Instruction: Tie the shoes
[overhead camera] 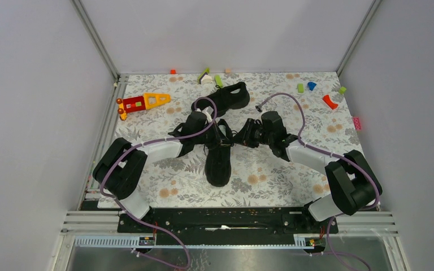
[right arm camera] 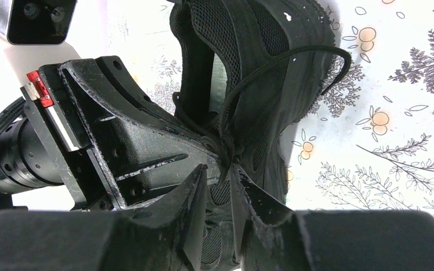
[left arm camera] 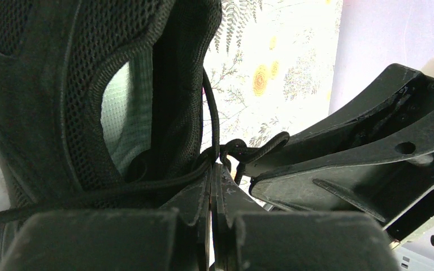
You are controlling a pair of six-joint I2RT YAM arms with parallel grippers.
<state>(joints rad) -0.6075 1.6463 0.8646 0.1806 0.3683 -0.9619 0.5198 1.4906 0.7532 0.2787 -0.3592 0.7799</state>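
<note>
Two grippers meet over the near sneaker (overhead camera: 217, 164) on the floral table (overhead camera: 277, 180): left gripper (left arm camera: 212, 172) clamped on its lace (left arm camera: 260, 148), right gripper (right arm camera: 218, 169) part open at it, not yet pinching; the second sneaker (overhead camera: 231, 95) lies behind.

Left hand (left arm camera: 212, 172) pinched closed, right hand (right arm camera: 219, 170) slightly open, the two facing each other.

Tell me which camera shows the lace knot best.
Left wrist: the lace knot stands out against a bright background, past the left gripper. Right wrist shows it black against the black shoe; top external, too small to tell.
</note>
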